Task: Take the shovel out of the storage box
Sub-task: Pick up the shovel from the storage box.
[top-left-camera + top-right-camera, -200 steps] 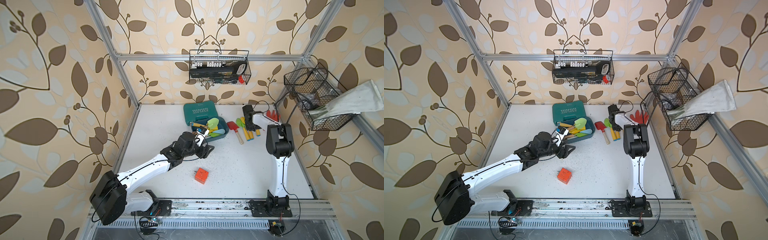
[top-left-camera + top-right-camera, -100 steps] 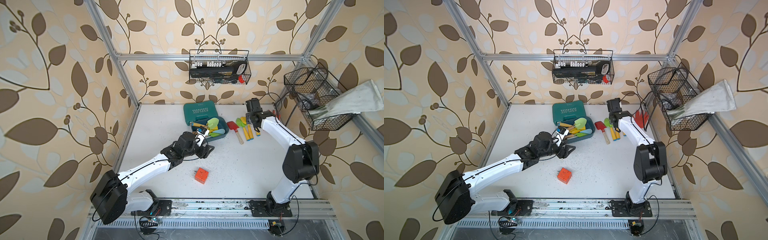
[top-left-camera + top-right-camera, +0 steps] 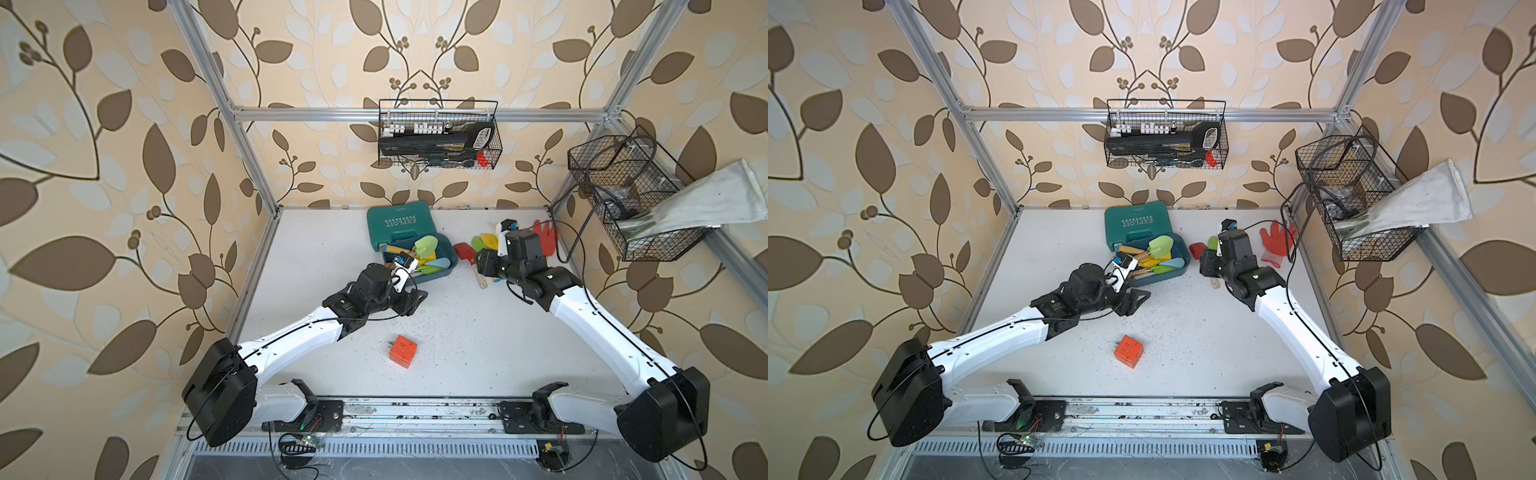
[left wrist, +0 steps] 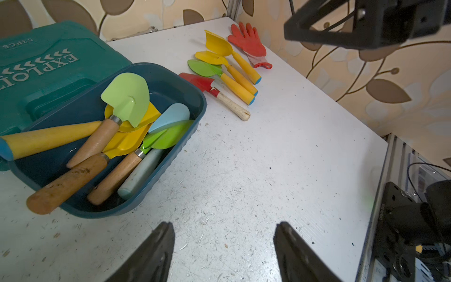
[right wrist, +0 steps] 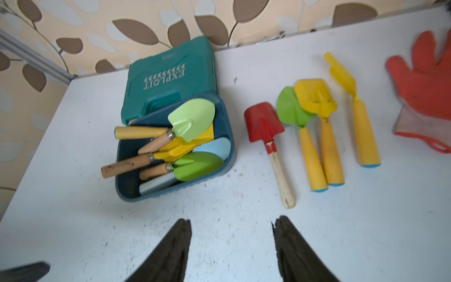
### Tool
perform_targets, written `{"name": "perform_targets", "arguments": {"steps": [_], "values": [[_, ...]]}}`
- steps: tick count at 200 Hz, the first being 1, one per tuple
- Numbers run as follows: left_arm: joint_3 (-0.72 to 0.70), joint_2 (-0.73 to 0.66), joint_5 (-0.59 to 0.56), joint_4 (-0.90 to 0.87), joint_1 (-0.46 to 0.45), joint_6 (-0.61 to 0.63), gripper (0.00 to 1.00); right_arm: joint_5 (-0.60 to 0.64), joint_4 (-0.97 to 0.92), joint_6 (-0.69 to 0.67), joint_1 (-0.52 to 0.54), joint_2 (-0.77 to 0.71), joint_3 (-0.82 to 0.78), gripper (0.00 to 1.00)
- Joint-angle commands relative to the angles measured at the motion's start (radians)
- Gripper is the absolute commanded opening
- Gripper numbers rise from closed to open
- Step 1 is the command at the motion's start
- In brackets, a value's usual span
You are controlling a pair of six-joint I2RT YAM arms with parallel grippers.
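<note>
Four bright shovels (image 5: 264, 122) lie on the white worktop (image 5: 73, 219) beside the dark teal plastic storage box (image 5: 129, 195), several still inside. Right jaws have backed off, wider, empty, so another pick looks due; left jaws gape empty.

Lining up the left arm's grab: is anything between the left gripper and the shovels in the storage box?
Nothing visible. The left gripper stands open over bare table just outside the storage box, and the light green shovel lies on top of the pile, uncovered.
</note>
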Motion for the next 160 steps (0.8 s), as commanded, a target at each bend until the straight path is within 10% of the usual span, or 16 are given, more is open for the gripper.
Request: {"name": "perform_targets", "arguments": {"steps": [1, 160], "values": [[0.040, 0.013, -0.055, -0.002, -0.005, 0.029, 0.70, -0.075, 0.078, 0.041, 0.002, -0.031, -0.085, 0.58], [0.559, 0.500, -0.164, -0.435, 0.166, 0.176, 0.57, -0.172, 0.126, 0.042, -0.127, -0.045, -0.188, 0.59]]}}
